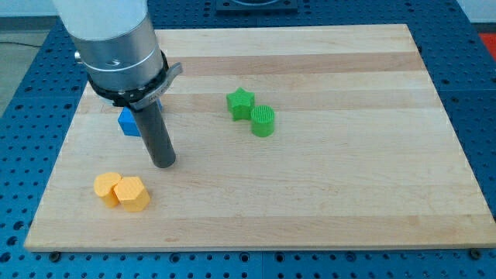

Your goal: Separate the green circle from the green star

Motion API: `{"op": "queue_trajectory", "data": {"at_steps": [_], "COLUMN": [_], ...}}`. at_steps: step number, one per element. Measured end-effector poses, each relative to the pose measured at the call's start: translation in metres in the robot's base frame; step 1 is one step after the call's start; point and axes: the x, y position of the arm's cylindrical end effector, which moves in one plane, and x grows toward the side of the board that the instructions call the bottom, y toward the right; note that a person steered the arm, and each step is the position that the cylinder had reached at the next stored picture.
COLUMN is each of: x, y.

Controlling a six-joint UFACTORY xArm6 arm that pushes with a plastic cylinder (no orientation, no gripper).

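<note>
- Camera view shows you the arm coming down from the view's top left, and it ends in a dark rod, not a pincer, so you have nothing here that opens, closes or holds anything.
- You can see my tip [163, 162] resting on the wooden counter [333, 194], in the left part of the board.
- You find a blue block [128, 122] just beside the rod, toward the view's upper left; the rod and the arm hide part of it, so you cannot tell its shape.
- Below the tip, toward the view's bottom left, you see two blocks touching each other: a yellow-orange block [107, 186] on the left and an orange hexagon-like block [132, 194] on the right. The tip is near them but apart.
- To the view's right of the tip, well apart from it, you see the green star [240, 103].
- The green circle [263, 121] stands at the star's lower right, and the two look to be touching or nearly touching.
- Nothing lies between the tip and this green pair.
</note>
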Motion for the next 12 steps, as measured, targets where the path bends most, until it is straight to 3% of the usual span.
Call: {"op": "queue_trajectory", "data": {"at_steps": [4,7,8,9,10,11,12], "x": [0.003,-0.057,-0.088,-0.093,-0.093,-0.054,-0.035], "y": [0.0,0.087,0.145,0.247,0.196,0.157,0.239]}}
